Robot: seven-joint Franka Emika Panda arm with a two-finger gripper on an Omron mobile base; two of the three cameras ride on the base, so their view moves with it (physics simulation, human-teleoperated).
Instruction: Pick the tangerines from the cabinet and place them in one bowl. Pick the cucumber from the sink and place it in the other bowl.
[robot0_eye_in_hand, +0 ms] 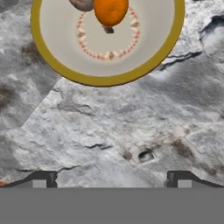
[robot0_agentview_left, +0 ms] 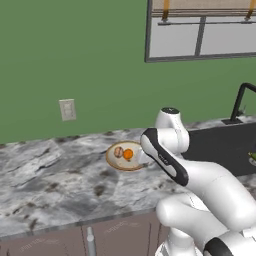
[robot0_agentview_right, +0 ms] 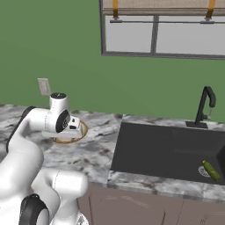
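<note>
Tangerines: the orange one (robot0_eye_in_hand: 110, 12) and the tan one (robot0_eye_in_hand: 82, 4) lie touching, both inside the bowl (robot0_eye_in_hand: 52, 57) on the marble counter (robot0_eye_in_hand: 109, 127). In the left base view the bowl (robot0_agentview_left: 111, 159) sits near the back wall, just beside the arm's wrist, with bare counter to its left and front. The gripper (robot0_eye_in_hand: 111, 179) hangs over bare marble just off the bowl's rim, fingers spread wide and holding nothing. The cucumber (robot0_agentview_right: 211, 170) lies in the sink (robot0_agentview_right: 154, 151) beside the drain, near the right front edge, well apart from the bowl. The faucet (robot0_agentview_right: 205, 105) stands at the sink's back edge.
</note>
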